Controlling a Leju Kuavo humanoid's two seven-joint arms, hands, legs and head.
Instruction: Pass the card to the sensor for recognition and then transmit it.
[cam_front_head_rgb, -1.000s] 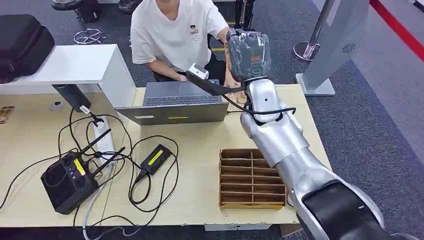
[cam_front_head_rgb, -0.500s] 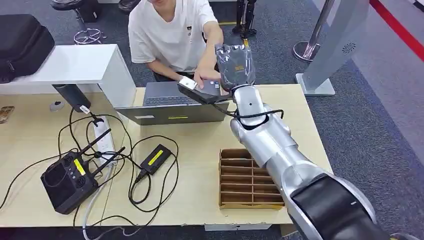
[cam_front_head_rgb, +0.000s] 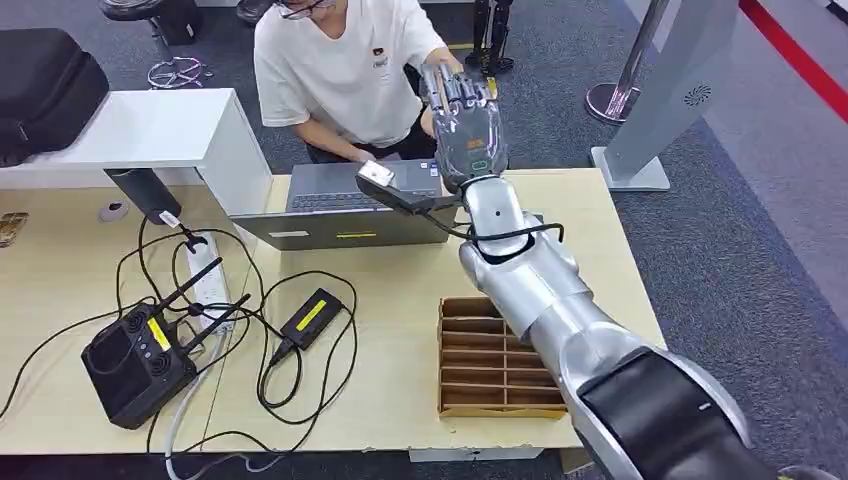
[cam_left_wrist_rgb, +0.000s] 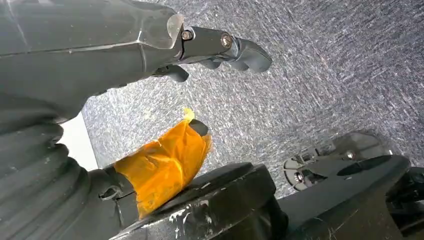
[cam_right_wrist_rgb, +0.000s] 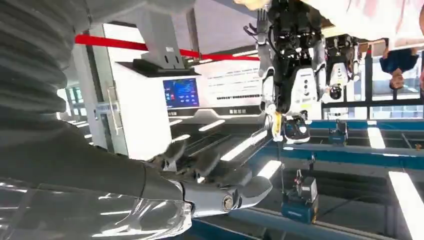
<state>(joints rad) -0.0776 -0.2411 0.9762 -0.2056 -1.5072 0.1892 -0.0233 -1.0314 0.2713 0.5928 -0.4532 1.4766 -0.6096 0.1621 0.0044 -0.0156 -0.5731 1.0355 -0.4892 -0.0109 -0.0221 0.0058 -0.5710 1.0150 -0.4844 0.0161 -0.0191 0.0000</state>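
While fingers spread, right hand (cam_front_head_rgb: 466, 110) reaches toward person (cam_front_head_rgb: 340, 70) — empty.

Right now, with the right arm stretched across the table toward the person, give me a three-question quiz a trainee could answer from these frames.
1. True or false: the right hand is holding a card.
2. Which thing on the table is split into compartments? A) the cardboard tray B) the power strip C) the black controller
3. Fill in: the laptop stands between the robot and the ___ in the white shirt.

Key: 1 false; 2 A; 3 person.
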